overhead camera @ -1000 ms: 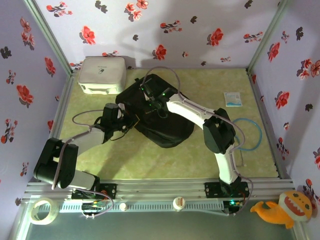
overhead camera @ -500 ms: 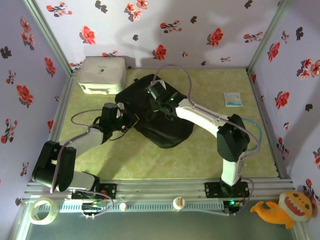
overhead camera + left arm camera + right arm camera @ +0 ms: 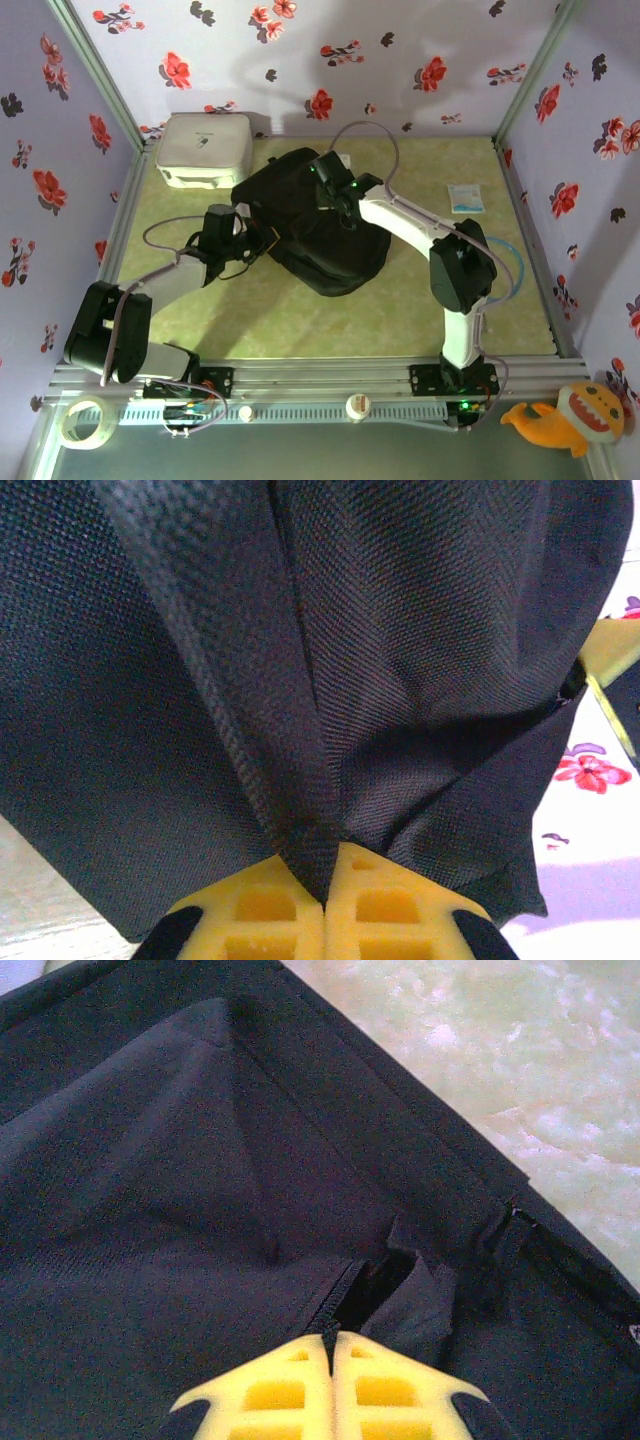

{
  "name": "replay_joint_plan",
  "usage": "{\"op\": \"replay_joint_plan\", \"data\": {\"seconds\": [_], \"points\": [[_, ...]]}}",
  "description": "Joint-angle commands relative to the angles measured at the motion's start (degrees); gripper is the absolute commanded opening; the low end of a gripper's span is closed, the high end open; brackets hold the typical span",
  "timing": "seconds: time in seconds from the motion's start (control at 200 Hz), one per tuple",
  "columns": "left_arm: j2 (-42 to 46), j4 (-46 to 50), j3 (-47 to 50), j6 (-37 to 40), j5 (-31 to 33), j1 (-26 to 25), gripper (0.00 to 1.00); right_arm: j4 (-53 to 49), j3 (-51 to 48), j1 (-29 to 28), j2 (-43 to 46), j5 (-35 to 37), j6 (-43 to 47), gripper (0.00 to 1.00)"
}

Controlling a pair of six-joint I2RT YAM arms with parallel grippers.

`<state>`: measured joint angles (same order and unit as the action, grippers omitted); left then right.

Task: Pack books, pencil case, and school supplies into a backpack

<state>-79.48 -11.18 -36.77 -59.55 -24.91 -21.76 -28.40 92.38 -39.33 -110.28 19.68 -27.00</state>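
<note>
Left tool [image 3: 325,878] is clamped shut on a fold of the backpack [image 3: 325,258]. Black fabric bunches up out of its yellow fingers [image 3: 260,910] and blocks most of what I get from that wrist. Right tool [image 3: 333,1345] is closed too, tips pressed at the zipper line; whether anything is pinched between them I cannot tell. From above, the backpack slumps in the middle of the desk [image 3: 300,325], its opening hidden under the right wrist. A white rounded box [image 3: 205,150] stands at the far-left corner, and a small white-blue packet [image 3: 465,197] lies far right, its print unreadable.
</note>
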Motion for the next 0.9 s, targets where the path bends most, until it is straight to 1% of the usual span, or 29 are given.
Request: {"op": "replay_joint_plan", "data": {"seconds": [0.0, 0.04, 0.115, 0.23, 0.27, 0.355, 0.465, 0.52, 0.7, 0.805, 0.895], "points": [[-0.1, 10.6, 1.3, 2.5, 2.3, 1.2, 0.0, -0.8, 3.1, 5.1, 0.0, 11.4, 1.1, 0.0], [-0.1, 11.3, 1.2, 2.4, 2.9, 1.2, 0.0, -1.6, 3.5, 5.4, 0.2, 10.9, 0.6, 0.0], [-0.1, 11.5, 1.2, 2.9, 3.2, 1.3, 0.0, -0.5, 2.4, 5.4, 1.8, 7.4, 1.0, 0.0], [0.5, 11.9, 0.7, 3.8, 3.2, 1.3, 0.0, 2.7, -0.8, 5.0, 5.0, -2.0, 3.1, 0.0], [0.6, 12.9, 0.2, 4.3, 3.2, 1.4, 0.0, 3.0, -1.8, 4.7, 5.7, -3.7, 3.8, 0.0], [0.9, 14.4, -0.9, 5.9, 3.2, 1.3, 0.0, 2.9, -3.8, 4.7, 6.7, -2.7, 3.4, 0.0], [1.3, 16.1, -2.6, 8.8, 2.0, 0.6, 0.0, 2.1, -7.1, 4.8, 8.8, 2.8, 1.2, 0.0], [0.9, 16.6, -3.8, 10.7, 0.8, -0.1, 0.0, 1.7, -9.2, 4.9, 10.4, 5.5, -0.7, 0.0], [-2.7, 17.6, -8.2, 15.1, -1.3, -2.3, 0.0, -0.4, -16.4, 5.5, 15.4, 8.9, -7.8, 0.0], [-6.6, 18.9, -12.0, 18.6, -2.9, -2.9, 0.0, -0.4, -22.6, 6.0, 19.5, 8.0, -11.7, 0.0], [-10.0, 20.1, -15.5, 21.1, -3.2, -3.1, 0.0, 0.2, -27.5, 6.2, 23.1, 6.4, -13.3, 0.0]]}}
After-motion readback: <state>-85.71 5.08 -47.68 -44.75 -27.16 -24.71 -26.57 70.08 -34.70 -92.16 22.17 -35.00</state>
